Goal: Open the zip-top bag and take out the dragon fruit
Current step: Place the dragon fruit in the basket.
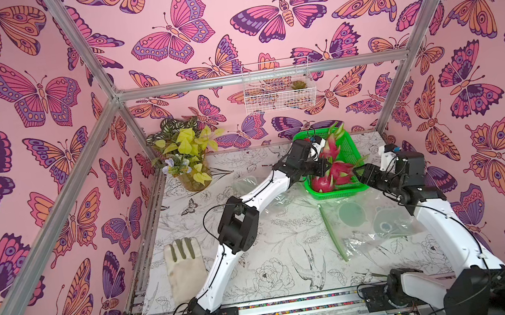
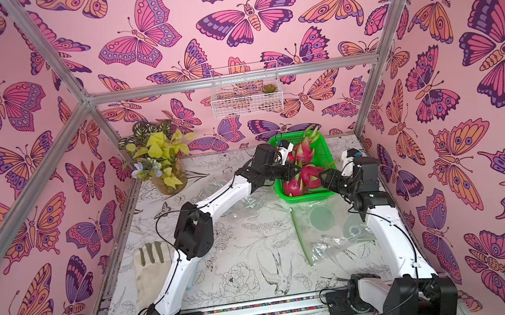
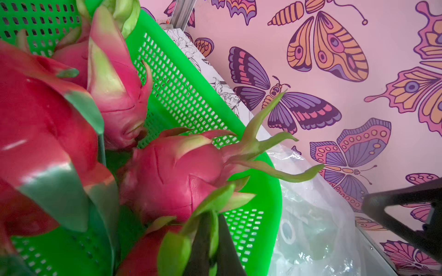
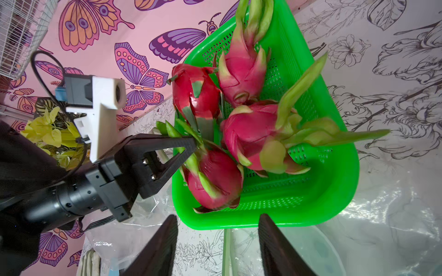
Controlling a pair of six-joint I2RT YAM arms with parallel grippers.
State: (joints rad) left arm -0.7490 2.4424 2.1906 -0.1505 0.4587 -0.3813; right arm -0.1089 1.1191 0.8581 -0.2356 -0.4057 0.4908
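Several magenta dragon fruit (image 1: 333,167) with green-tipped scales lie in a green mesh basket (image 1: 335,194) at the back right in both top views. My left gripper (image 3: 214,215) reaches in from the left. It is shut on a green leafy scale of the nearest dragon fruit (image 4: 215,181), which sits at the basket's near corner. My right gripper (image 4: 218,216) hangs open just outside the basket's front rim (image 4: 275,221), with nothing between its fingers. The clear zip-top bag (image 1: 372,225) lies crumpled on the table before the basket, its green zip strip (image 1: 332,234) to its left.
A vase of yellow-green plants (image 1: 190,163) stands at the back left. A beige glove (image 1: 184,266) lies at the front left. Another clear plastic piece (image 1: 244,184) lies under the left arm. A white wire basket (image 1: 278,90) hangs on the back wall.
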